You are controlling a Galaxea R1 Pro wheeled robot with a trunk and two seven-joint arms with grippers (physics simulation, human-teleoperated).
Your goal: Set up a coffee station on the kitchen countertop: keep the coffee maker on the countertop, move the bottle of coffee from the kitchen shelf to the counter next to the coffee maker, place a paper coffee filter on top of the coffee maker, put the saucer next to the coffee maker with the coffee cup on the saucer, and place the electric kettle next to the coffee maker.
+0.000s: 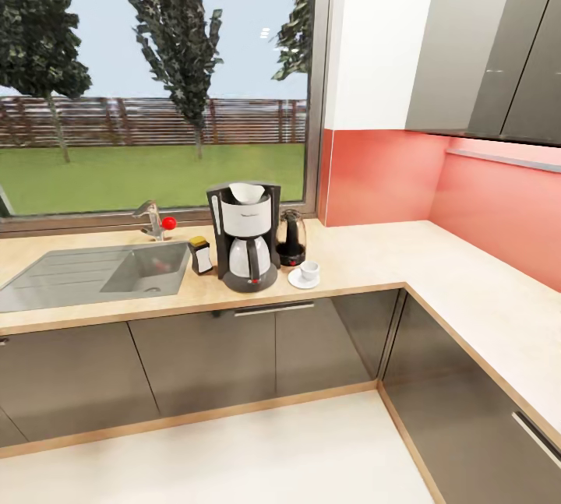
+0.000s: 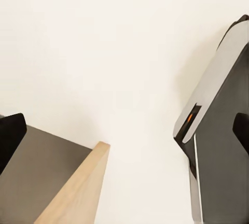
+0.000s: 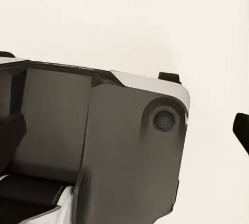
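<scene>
Fingers [image 2: 11, 135] on the left wrist spread apart, empty, above floor. Right fingers [image 3: 11, 135] apart too. Head view: coffee maker [image 1: 246, 236] wears its filter [image 1: 247, 193]; bottle [image 1: 201, 255], kettle [image 1: 291, 237], cup [image 1: 309, 269] on saucer [image 1: 303, 280] cluster beside it on the surface [image 1: 405, 255], looking arranged.

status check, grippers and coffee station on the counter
Both grippers open, nothing held. Coffee maker on countertop, filter on top, bottle of coffee and electric kettle beside it, coffee cup on saucer. No obstruction seen.
</scene>
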